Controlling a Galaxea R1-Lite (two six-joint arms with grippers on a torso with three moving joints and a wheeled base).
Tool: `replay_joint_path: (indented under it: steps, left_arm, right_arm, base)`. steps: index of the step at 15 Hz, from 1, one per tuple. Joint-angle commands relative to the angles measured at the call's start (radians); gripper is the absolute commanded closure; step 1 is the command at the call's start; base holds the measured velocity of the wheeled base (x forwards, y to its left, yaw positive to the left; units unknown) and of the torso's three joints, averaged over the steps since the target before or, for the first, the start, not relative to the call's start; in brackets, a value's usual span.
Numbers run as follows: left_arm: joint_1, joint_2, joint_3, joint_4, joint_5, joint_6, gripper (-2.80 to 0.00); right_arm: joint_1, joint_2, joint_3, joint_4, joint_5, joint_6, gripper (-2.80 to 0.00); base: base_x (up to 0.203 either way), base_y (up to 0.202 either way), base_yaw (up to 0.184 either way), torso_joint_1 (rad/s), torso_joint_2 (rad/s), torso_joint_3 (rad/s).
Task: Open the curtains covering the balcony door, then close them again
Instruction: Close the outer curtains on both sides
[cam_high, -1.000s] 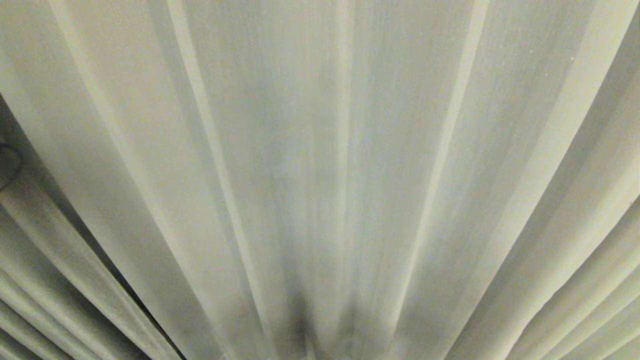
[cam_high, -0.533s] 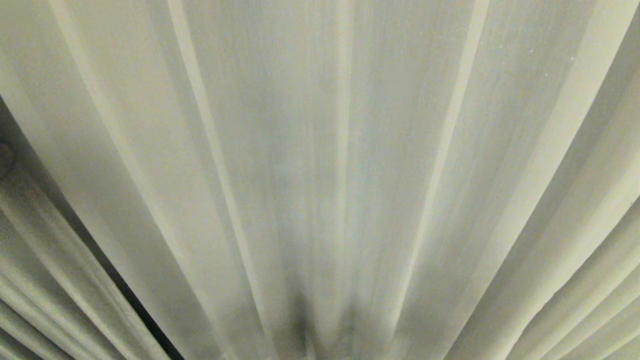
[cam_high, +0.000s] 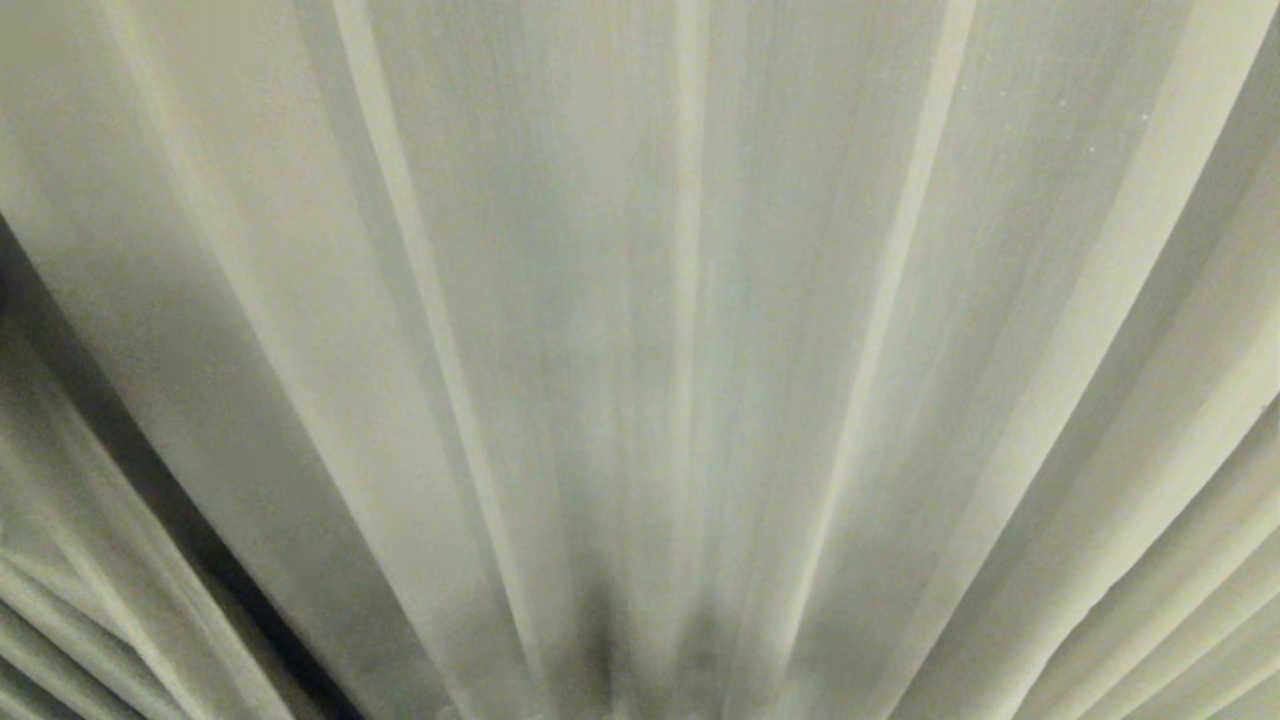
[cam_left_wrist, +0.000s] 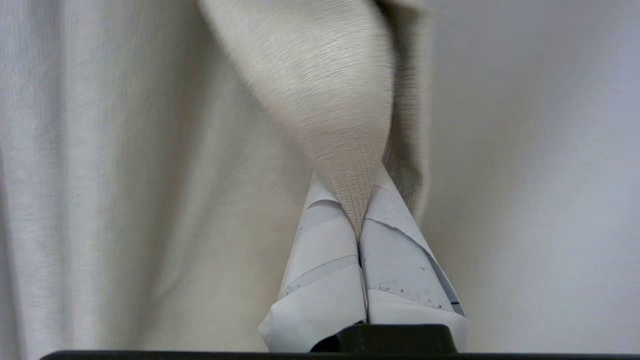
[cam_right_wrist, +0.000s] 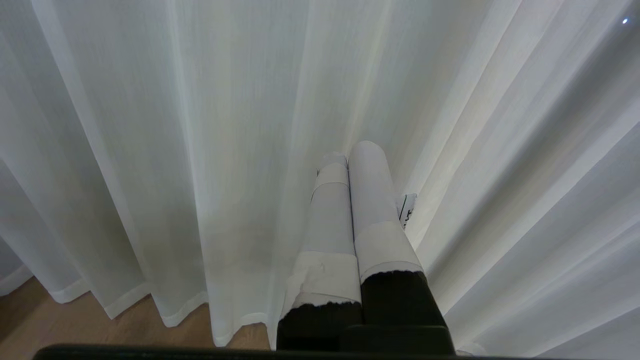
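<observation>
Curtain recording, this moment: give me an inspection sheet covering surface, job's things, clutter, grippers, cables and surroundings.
Surface: wooden floor below the curtain hems.
Job's things: curtains fill the head view, hanging in long pleats; a dark gap shows at lower left; balcony door not seen.
Clutter: nothing seen.
Grippers: left gripper shut on a pinched fold of the curtains; right gripper shut, holding nothing, its tip close to the fabric.
Cables: nothing seen.
Surroundings: a small tag beside the right gripper; nothing else seen.
</observation>
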Motion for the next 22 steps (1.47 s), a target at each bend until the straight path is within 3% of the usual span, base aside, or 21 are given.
replay_joint_path:
  steps: [1,5,11,22]
  left_arm:
    - [-0.029,-0.139,0.085,-0.010,-0.020,-0.029,0.00]
    - [-0.127,-0.285,0.201,-0.011,-0.049,-0.059,0.00]
    - [-0.304,-0.405,0.264,0.000,-0.051,-0.072,0.00]
    - [-0.786,-0.517,0.316,0.031,-0.038,-0.069,0.00]
  right_arm:
    - [0.000,0.002,0.000,0.000,0.001,-0.001,0.00]
    - [0.000,0.002,0.000,0.000,0.001,-0.001,0.00]
    - [0.000,0.002,0.000,0.000,0.001,-0.001,0.00]
    - [0.000,0.002,0.000,0.000,0.001,-0.001,0.00]
  base:
    - [0.000,0.000,0.000,0.000,0.00,0.000]
    - [0.000,0.000,0.000,0.000,0.00,0.000]
    - [0.000,0.000,0.000,0.000,0.00,0.000]
    - [0.000,0.000,0.000,0.000,0.00,0.000]
